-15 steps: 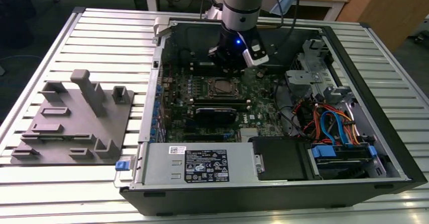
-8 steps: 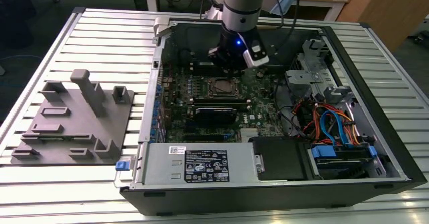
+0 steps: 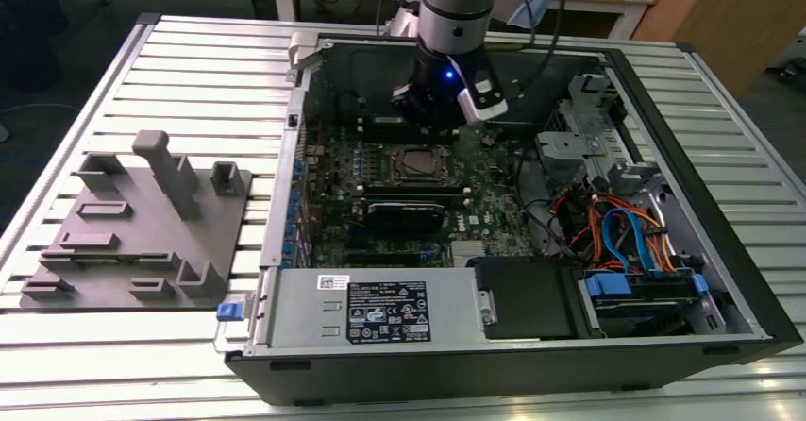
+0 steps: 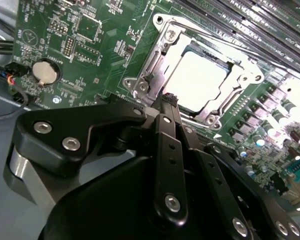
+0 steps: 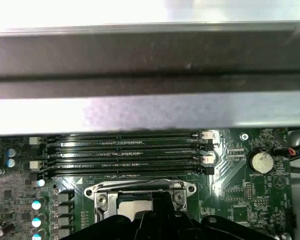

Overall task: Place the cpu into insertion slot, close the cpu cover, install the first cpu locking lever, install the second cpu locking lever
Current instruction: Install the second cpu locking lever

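Observation:
The cpu (image 4: 197, 80) lies flat in the insertion slot (image 3: 412, 164), its pale metal top showing through the window of the cpu cover (image 4: 155, 65). The cover's silver frame lies down around the chip. In the second wrist view my gripper (image 4: 167, 100) has its black fingers pressed together, empty, the tips just above the frame's edge at one corner of the socket. From the exterior view the gripper (image 3: 435, 117) hangs inside the open computer case, just behind the socket. The first wrist view shows the cover (image 5: 140, 189) and part of the chip (image 5: 132, 206) beyond the fingers.
Long black memory slots (image 5: 125, 150) run beside the socket, and a coin battery (image 4: 44, 72) sits nearby on the board. The case wall (image 5: 150, 65) rises close behind. A grey fixture tray (image 3: 139, 223) lies on the exterior view's left; coloured cables (image 3: 617, 232) fill the right.

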Motion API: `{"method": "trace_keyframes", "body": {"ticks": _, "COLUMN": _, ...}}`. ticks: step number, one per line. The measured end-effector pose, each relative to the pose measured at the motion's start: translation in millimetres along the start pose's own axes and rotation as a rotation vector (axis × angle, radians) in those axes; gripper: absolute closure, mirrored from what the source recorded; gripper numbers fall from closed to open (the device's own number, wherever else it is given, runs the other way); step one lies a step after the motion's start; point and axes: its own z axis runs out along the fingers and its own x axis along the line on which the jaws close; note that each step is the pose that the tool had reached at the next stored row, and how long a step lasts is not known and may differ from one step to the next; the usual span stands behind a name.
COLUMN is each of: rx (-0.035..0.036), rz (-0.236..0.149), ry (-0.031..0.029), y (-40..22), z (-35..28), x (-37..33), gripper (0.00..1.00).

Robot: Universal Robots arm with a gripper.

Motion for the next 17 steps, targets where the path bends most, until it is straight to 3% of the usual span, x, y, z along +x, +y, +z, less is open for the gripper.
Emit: {"method": "trace_keyframes", "body": {"ticks": 17, "rx": 0.001, "rz": 0.0, "ry": 0.0, "y": -5.0, "z": -2.3, "x": -0.3, "gripper": 0.9}}
